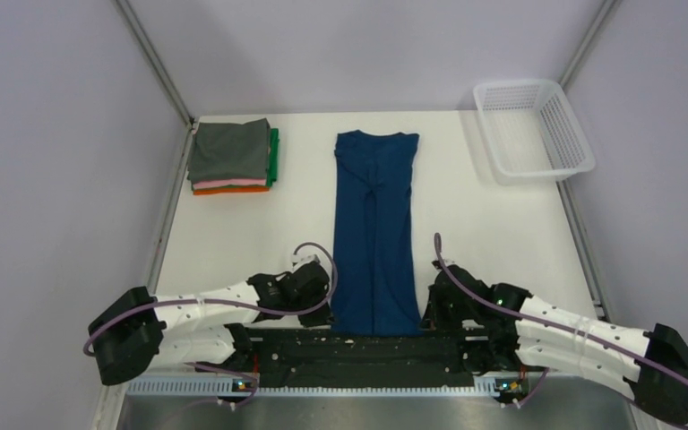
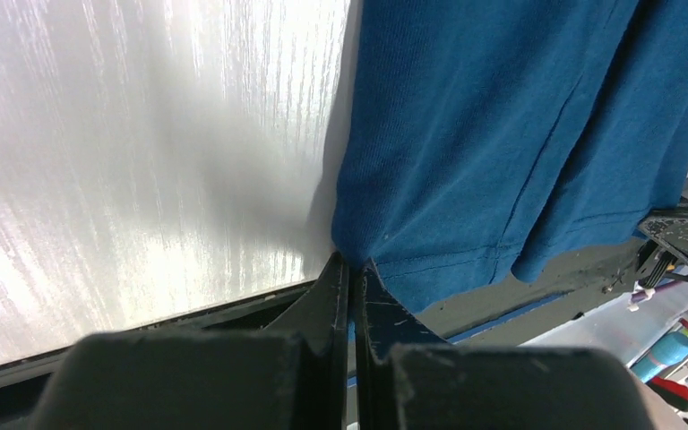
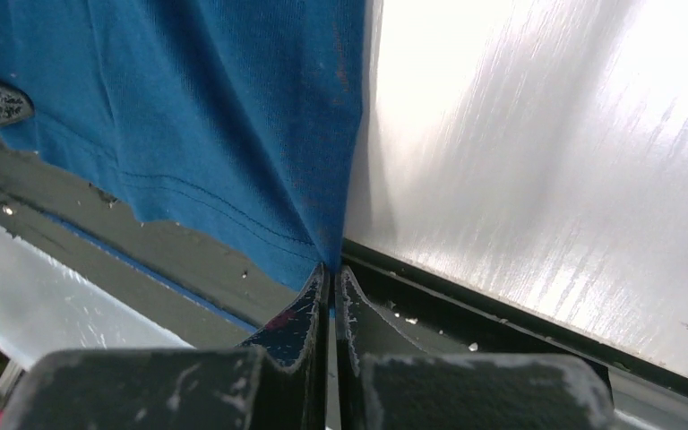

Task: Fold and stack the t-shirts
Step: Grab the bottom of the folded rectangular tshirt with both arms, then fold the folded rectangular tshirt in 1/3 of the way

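Collar to the far side and hem to the near side, the navy blue t-shirt (image 1: pixel 374 233) lies flat along the middle of the table (image 1: pixel 493 224). It is folded into one narrow strip, and its long axis runs from the table's near edge straight toward its back edge. The hem end laps onto the black mounting rail (image 1: pixel 367 349) at the table's near edge.

At the table's far left corner sits a stack of folded shirts (image 1: pixel 231 159), grey on top with pink and orange edges beneath and green showing along its right side. A white mesh basket (image 1: pixel 569 134) stands at the table's far right corner. Both are well apart from the strip, and nothing lies on the bare surface between them and it.

Both arms are bent low over the table's near edge, with purple cables (image 1: pixel 313 251) looping above the wrists. The left gripper (image 2: pixel 351 269) is at the hem's left corner and the right gripper (image 3: pixel 330 273) at its right corner, each angled down toward the cloth. On both, the fingers are pressed together and seem to nip the corner of the hem. The wrist views do not show how much cloth is caught between them.
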Robot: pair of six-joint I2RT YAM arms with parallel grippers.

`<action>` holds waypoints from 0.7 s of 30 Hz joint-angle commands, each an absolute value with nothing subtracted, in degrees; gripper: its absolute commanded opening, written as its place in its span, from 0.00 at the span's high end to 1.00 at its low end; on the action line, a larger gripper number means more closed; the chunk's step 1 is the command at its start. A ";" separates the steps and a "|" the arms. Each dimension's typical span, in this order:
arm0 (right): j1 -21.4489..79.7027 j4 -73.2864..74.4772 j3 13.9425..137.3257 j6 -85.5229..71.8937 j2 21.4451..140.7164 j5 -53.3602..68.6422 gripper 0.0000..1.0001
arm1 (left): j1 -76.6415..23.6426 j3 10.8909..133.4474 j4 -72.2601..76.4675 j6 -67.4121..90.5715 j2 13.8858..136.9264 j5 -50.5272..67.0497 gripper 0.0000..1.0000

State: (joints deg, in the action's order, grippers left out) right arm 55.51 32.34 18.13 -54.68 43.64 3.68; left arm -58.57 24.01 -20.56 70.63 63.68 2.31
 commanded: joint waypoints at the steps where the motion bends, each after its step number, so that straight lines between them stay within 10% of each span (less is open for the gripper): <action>1: 56.42 31.40 16.27 -53.65 41.24 7.88 1.00 | -59.22 23.19 -22.68 70.19 60.96 2.71 1.00; 21: 40.88 19.20 36.31 -38.09 55.32 -0.28 1.00 | -42.92 42.84 -14.65 52.63 69.40 1.26 1.00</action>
State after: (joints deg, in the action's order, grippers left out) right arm 45.54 25.30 30.46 -44.07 50.76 1.50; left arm -48.99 36.69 -19.25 60.77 64.97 -0.91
